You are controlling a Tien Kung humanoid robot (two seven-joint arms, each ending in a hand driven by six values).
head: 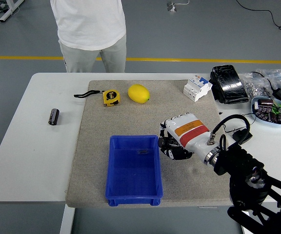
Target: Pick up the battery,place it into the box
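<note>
My right hand (172, 145), white with an orange-red band, hovers over the mat just right of the blue box (133, 195). Its fingers are curled around a small dark battery, which is mostly hidden under the palm. The open-topped box holds nothing that I can see, and its right rim is almost touching the fingertips. A second black battery (54, 116) lies on the bare white table at the far left. My left arm does not show.
A yellow tape measure (111, 97) and a lemon (138, 93) lie at the mat's far edge. A white breaker (197, 87), a black case (229, 84) and a bowl of parts (270, 110) crowd the right. A person in a white shirt (89, 24) stands behind the table.
</note>
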